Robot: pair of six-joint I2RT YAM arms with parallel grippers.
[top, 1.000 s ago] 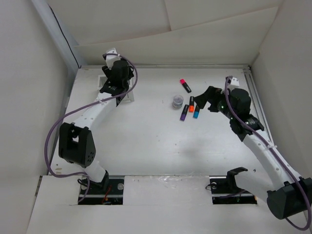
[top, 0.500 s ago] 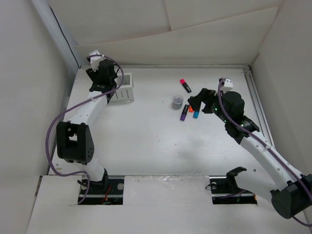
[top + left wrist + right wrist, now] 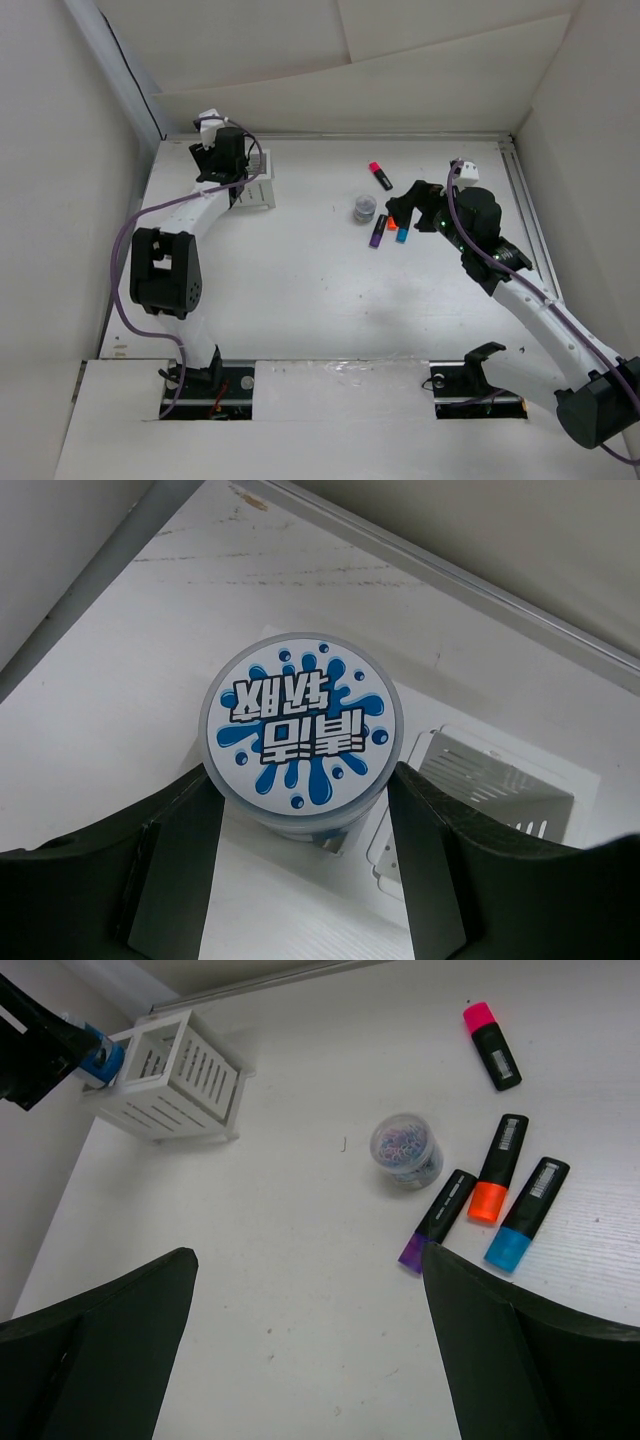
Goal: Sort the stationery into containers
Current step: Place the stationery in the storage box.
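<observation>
My left gripper [image 3: 222, 166] is shut on a round tub with a blue-splash white label [image 3: 303, 736], held above the table just left of the white slotted box [image 3: 497, 791], which also shows in the top view [image 3: 256, 192] and the right wrist view [image 3: 176, 1081]. My right gripper [image 3: 405, 212] is open and empty [image 3: 308, 1252], just right of the highlighters. The purple [image 3: 438, 1219], orange [image 3: 497, 1170] and blue [image 3: 526, 1214] highlighters lie side by side, and the pink one [image 3: 491, 1044] lies farther back. The clear round jar [image 3: 405, 1150] stands beside them.
White walls close the table on the left, the back and the right. A metal rail [image 3: 450, 575] runs along the back edge behind the box. Bare table lies between the box and the highlighters.
My left gripper swung out to the left of the box, then came back right beside it with the tub. My right gripper moved left toward the highlighters, then stayed still.
</observation>
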